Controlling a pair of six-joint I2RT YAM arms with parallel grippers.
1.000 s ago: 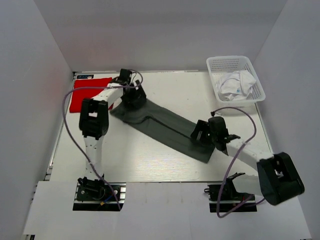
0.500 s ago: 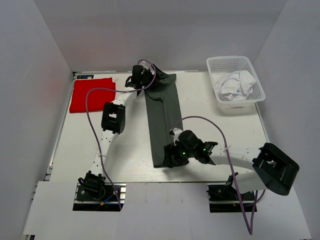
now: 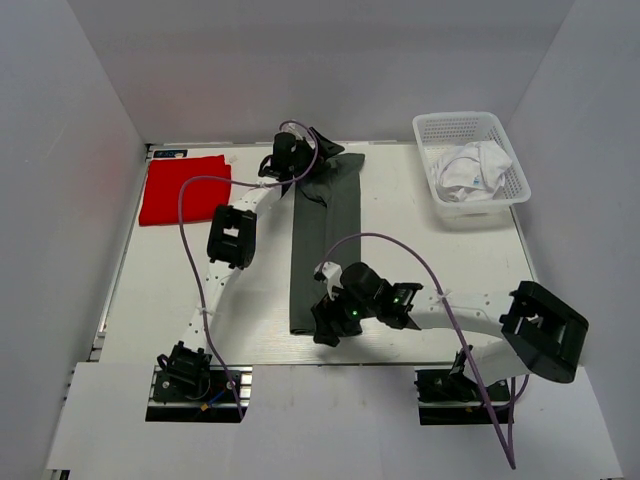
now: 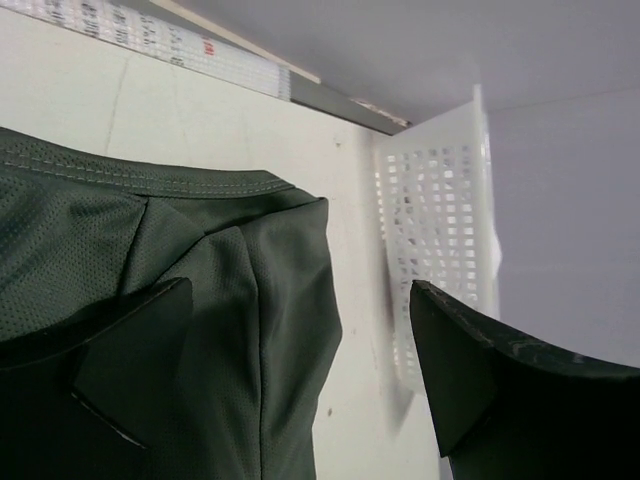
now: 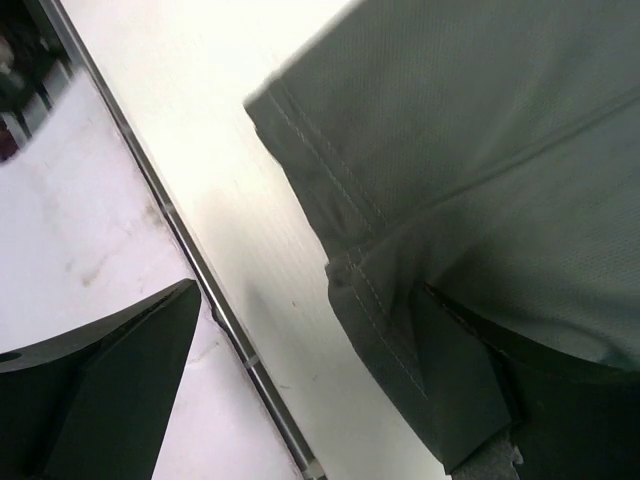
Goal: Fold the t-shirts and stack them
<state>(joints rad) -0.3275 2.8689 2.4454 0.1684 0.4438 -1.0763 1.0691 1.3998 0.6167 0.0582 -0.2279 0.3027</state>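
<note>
The dark grey-green t-shirt (image 3: 325, 240) lies folded in a long narrow strip running from the table's back to near its front edge. My left gripper (image 3: 312, 155) is at its far end, jaws wide open, one finger (image 4: 130, 350) over the cloth (image 4: 200, 240). My right gripper (image 3: 326, 324) is at its near end, jaws wide open, with the hem (image 5: 470, 130) lying against one finger (image 5: 465, 400). The red t-shirt (image 3: 183, 188) lies folded at the back left. White t-shirts (image 3: 468, 168) lie crumpled in the basket.
The white mesh basket (image 3: 470, 122) stands at the back right and also shows in the left wrist view (image 4: 440, 220). The table's front edge rail (image 5: 200, 270) runs close beside my right gripper. Purple cables loop over both arms.
The dark shirt has swung from a diagonal to lie nearly straight front to back. My left gripper moved right along the back edge; my right gripper moved left along the front edge.
</note>
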